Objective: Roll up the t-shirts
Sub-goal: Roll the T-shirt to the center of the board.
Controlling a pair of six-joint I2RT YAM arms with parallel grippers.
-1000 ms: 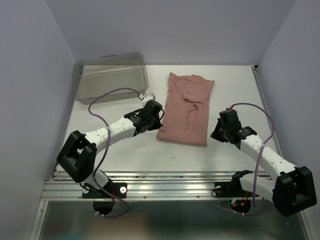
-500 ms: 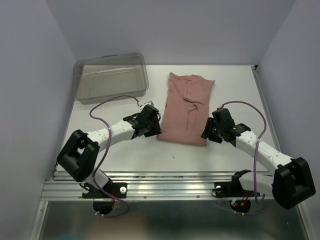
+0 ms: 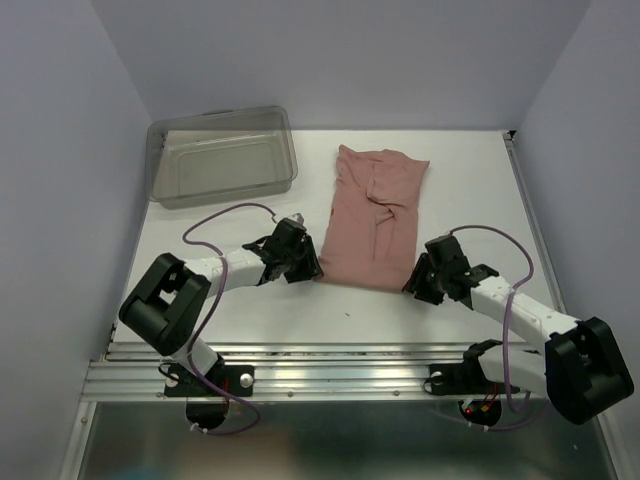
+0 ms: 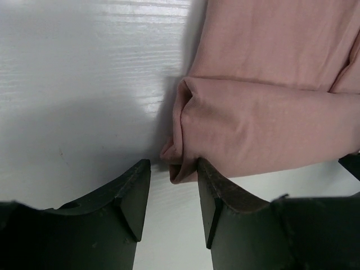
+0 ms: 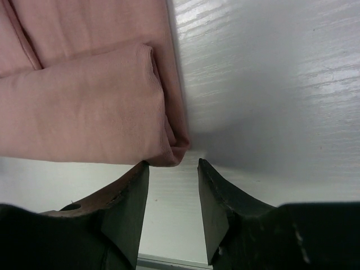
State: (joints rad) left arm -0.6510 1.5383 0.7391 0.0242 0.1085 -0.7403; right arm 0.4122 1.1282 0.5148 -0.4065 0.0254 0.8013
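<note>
We see pale lilac walls (image 3: 340, 50) closing round a white wood-grain table (image 3: 460, 170). The folded pink t-shirt (image 3: 375, 215) lies flat on it, its print hidden from us. A clear grey bin (image 3: 222, 155) sits left of the shirt. The left gripper (image 4: 173, 169) and right gripper (image 5: 173, 163) stand parted at the shirt's near corners, clamping nothing.

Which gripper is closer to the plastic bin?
Left. The left gripper is at the t-shirt's near-left corner, on the bin's side; the right gripper is at its near-right corner, farther off.
</note>
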